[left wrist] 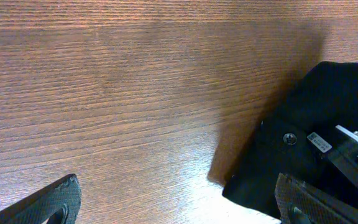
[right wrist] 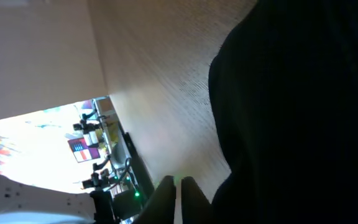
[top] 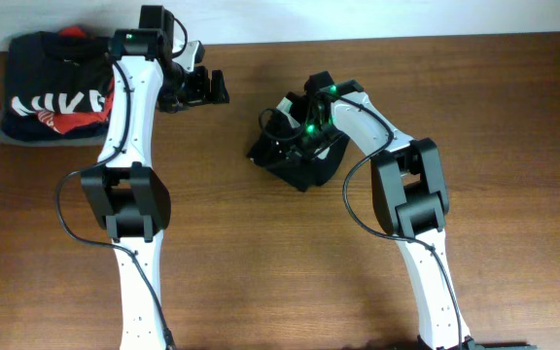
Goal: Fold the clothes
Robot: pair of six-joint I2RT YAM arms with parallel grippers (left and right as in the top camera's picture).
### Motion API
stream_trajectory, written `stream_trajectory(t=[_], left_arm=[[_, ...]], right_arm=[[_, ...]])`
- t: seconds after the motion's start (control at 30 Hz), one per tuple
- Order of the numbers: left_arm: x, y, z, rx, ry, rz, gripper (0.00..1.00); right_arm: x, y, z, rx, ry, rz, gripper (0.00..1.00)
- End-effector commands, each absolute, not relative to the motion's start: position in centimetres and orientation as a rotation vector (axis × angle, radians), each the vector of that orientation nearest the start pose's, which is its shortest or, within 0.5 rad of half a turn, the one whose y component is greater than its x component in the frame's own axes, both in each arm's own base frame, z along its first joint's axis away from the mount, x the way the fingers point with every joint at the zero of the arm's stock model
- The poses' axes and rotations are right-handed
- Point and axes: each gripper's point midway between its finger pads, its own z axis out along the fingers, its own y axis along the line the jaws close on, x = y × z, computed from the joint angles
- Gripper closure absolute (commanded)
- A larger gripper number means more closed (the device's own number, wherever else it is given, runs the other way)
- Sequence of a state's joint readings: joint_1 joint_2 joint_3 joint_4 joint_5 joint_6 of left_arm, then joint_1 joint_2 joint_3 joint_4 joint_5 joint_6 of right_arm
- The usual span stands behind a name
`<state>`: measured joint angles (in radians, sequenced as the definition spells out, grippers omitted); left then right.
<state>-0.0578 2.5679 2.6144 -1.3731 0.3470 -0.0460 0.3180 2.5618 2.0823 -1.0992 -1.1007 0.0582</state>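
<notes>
the clothes (top: 302,173) lay as a plain black crumpled heap on the table (top: 261,262), right of centre, one corner toward the near edge, with no clear long axis. the right gripper (top: 309,124) sat on the heap and i could not tell its grip. the left gripper (top: 205,87) stood spread apart.

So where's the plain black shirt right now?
Overhead view: the black shirt is bunched right of the table centre, under the right arm's wrist, far from the folded printed top.

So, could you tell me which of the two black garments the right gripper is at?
The plain black garment bunched mid-table, under the right gripper; the other black top, folded at the left edge, bears white letters and red print.
</notes>
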Motion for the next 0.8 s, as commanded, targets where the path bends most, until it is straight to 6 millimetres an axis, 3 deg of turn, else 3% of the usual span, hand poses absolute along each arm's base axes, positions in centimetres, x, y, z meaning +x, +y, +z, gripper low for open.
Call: stream_trajectory(t=[0.0, 0.1, 0.23, 0.33, 0.4, 0.57, 0.67, 0.77], left_arm=[[53.9, -9.0, 10.2, 0.082, 2.863, -0.515, 0.01], [53.9, -9.0, 10.2, 0.083, 2.862, -0.515, 0.01], [53.9, -9.0, 10.2, 0.082, 2.863, -0.514, 0.01], [53.9, -9.0, 10.2, 0.083, 2.862, -0.515, 0.00], [53.9, -9.0, 10.2, 0.083, 2.862, -0.515, 0.01], [54.0, -9.0, 10.2, 0.083, 2.858, -0.514, 0.00], [54.0, -9.0, 10.2, 0.085, 2.854, -0.514, 0.01], [54.1, -9.0, 10.2, 0.085, 2.854, -0.514, 0.01]], right_arm=[[41.2, 29.0, 4.1, -0.353, 2.879, 1.661, 0.91], [42.1, 29.2, 6.9, -0.400, 2.807, 1.652, 0.90], [43.8, 28.8, 12.4, -0.468, 2.673, 1.611, 0.89], [45.6, 27.3, 16.5, -0.483, 2.563, 1.566, 0.82], [46.9, 25.9, 18.1, -0.467, 2.513, 1.540, 0.78], [49.2, 22.3, 18.7, -0.386, 2.474, 1.499, 0.75], [50.2, 20.7, 17.1, -0.324, 2.492, 1.498, 0.74], [50.6, 20.6, 15.3, -0.308, 2.512, 1.507, 0.73]])
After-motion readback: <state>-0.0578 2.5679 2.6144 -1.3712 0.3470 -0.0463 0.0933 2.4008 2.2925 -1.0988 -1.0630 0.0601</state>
